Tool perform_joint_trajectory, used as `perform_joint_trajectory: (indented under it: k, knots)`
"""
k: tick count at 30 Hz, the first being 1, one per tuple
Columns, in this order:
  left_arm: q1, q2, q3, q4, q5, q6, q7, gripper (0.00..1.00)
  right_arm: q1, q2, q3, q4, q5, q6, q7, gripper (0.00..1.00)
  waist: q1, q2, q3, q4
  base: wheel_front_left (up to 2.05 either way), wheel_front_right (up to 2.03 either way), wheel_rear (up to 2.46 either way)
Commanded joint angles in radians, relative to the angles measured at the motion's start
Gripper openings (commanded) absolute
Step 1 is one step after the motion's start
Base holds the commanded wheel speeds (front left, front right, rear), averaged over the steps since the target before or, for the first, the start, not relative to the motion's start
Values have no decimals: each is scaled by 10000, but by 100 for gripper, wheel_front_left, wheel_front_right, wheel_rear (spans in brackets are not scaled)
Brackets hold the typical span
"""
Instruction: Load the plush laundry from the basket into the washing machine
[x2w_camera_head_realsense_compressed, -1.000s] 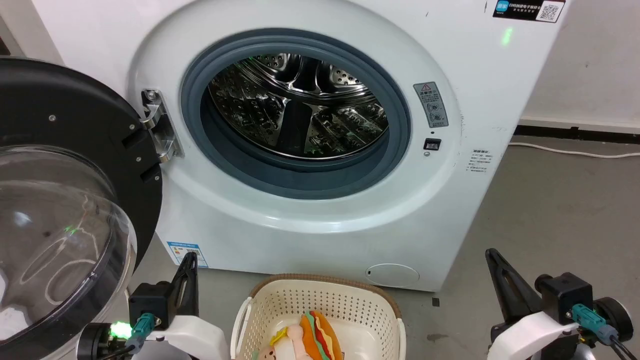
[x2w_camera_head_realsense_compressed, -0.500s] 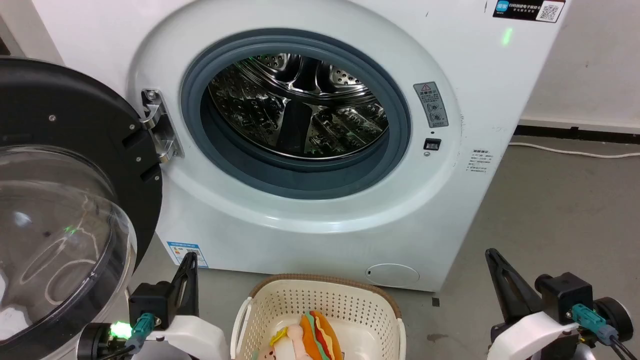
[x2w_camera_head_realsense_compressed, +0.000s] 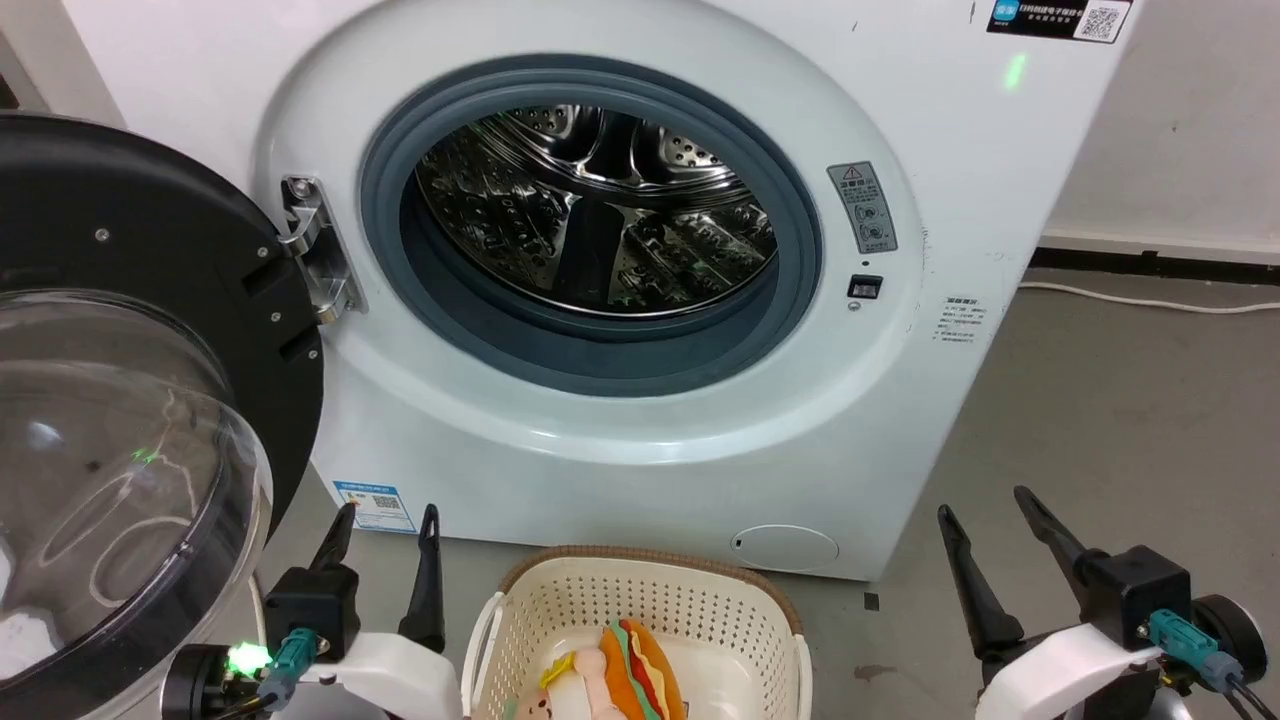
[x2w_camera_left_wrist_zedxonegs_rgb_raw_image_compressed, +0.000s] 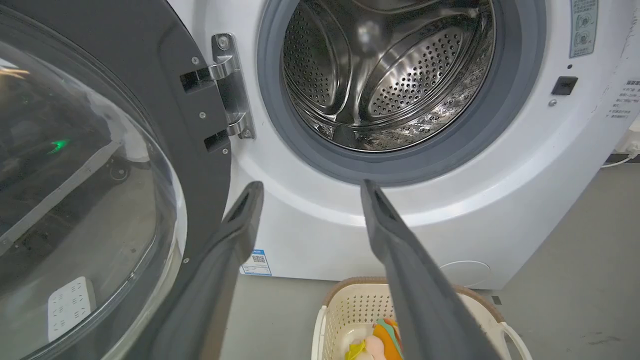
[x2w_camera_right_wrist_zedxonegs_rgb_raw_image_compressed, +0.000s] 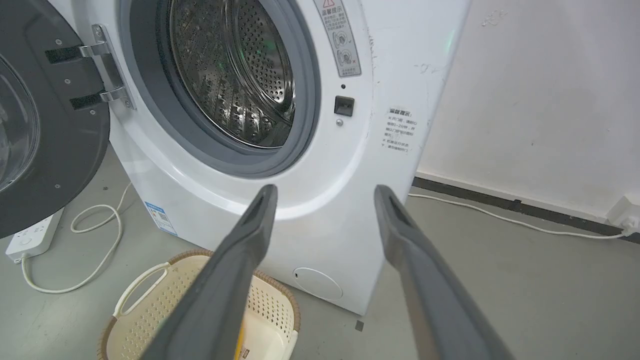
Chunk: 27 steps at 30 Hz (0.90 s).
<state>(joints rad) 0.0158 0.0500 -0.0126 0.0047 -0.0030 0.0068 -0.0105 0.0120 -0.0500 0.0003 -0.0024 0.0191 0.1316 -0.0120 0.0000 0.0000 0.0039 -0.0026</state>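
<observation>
- Large white front-loading washing machine (x2w_camera_head_realsense_compressed: 930, 420): stands on the grey concrete floor (x2w_camera_head_realsense_compressed: 1120, 420). A grey rubber gasket (x2w_camera_head_realsense_compressed: 600, 365) rings the shiny steel drum (x2w_camera_head_realsense_compressed: 600, 220), which looks empty.
- Black-rimmed clear domed door (x2w_camera_head_realsense_compressed: 130, 430): swung wide open to the left on a metal hinge (x2w_camera_head_realsense_compressed: 315, 250).
- Small cream-white perforated plastic basket (x2w_camera_head_realsense_compressed: 640, 610) with a brown rim: on the floor, just before the machine's lower front edge.
- Soft hamburger toy (x2w_camera_head_realsense_compressed: 645, 675), orange bun with red, yellow and green layers: this is the plush laundry. It lies on the basket's floor, not yet lifted.
- Left gripper (x2w_camera_head_realsense_compressed: 388, 515): fingers spread, holding nothing, just beside the basket's left side and near the door.
- Right gripper (x2w_camera_head_realsense_compressed: 982, 505): fingers spread, empty, well to the right of the basket.
- Risks:
  - A finger catching the perforated wall or rim could tip or shove the light basket.
  - A thin pinch on a limb could let the toy slip.
  - A short release could leave it on the gasket lip, not in the drum.
- Surroundings: a white power strip (x2w_camera_right_wrist_zedxonegs_rgb_raw_image_compressed: 27, 240) and a looped white cable (x2w_camera_right_wrist_zedxonegs_rgb_raw_image_compressed: 95, 220) lie on the floor below the door. The door crowds the left arm's path.
</observation>
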Motion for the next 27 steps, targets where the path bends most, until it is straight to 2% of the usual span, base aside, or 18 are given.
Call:
perform_joint_trajectory:
  k: [1, 13, 27]
  knots:
    - [-28, 0, -40, -41, -43, 39, -111, 100, -13, 0, -39, 5, 140, -1, -106, 100, 0, 0, 24, -18, 0, 0, 0]
    - [-231, 3, -227, 136, -64, 16, -340, 100, -201, 0, -138, -2, 367, -2, -334, 100, 0, 0, 495, -258, 0, 0, 0]
    - [-999, 201, -485, 1382, -124, -228, -552, 100, -544, -1, -27, -87, 804, -3, -625, 100, 0, 0, 1628, -873, 0, 0, 0]
